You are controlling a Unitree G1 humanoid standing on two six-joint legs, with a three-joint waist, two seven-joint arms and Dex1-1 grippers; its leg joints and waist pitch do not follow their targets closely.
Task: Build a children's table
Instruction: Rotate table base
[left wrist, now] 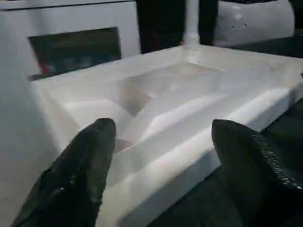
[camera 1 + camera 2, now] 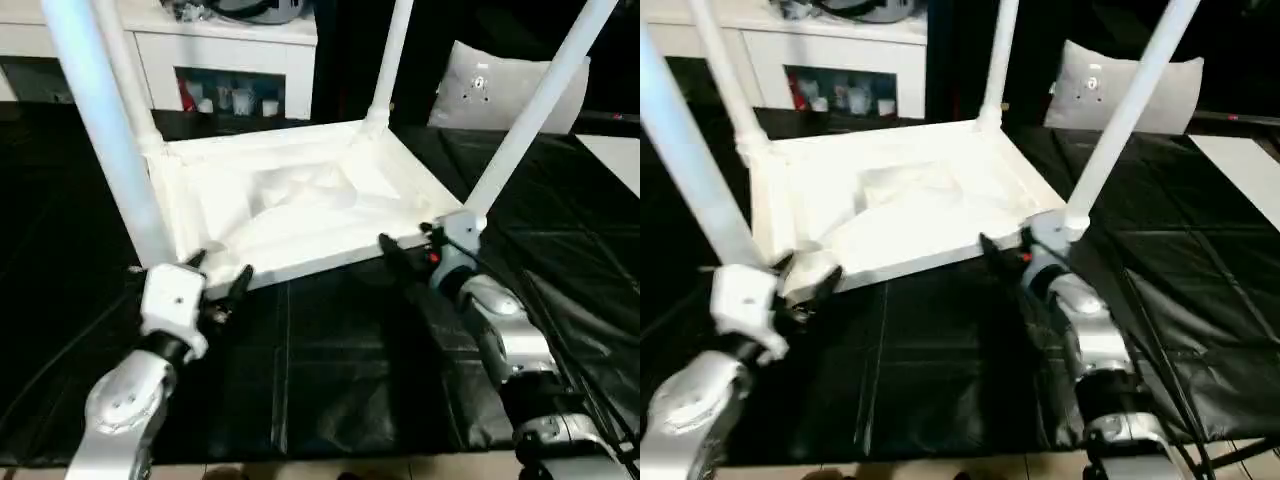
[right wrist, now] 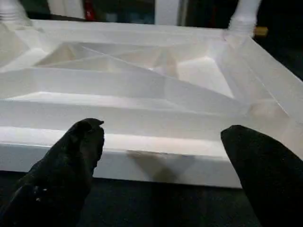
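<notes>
Black sheeting (image 2: pixel 330 370) covers the raised work surface, with a white cabinet with glass doors (image 2: pixel 225 60) and a pale grey cushion (image 2: pixel 505 90) behind it.

On the sheeting lies the children's table (image 2: pixel 290 215), all-white plastic, upside down, its square top flat on the sheet with the ribbed underside facing up. Four long tapered round legs stand in the corner sockets; the near-left leg (image 2: pixel 100 130) and near-right leg (image 2: pixel 530 120) rise beside the two arms.

By its look the table is hollow moulded plastic: probably light, stiff enough to lift by one edge, yet smooth and likely slippery under black fingers. The upright rim of the top (image 3: pixel 156 142) seems the best hold, since it offers a thin wall to pinch; a leg is round and tapered and could slide through, or pull out of its socket if only pushed in.

Facing the near rim by the left corner, the left gripper (image 1: pixel 161 137) has its fingers spread wide and holds nothing. At the near-right corner, the right gripper (image 3: pixel 163 137) is likewise wide open and empty, fingers just short of the rim.
</notes>
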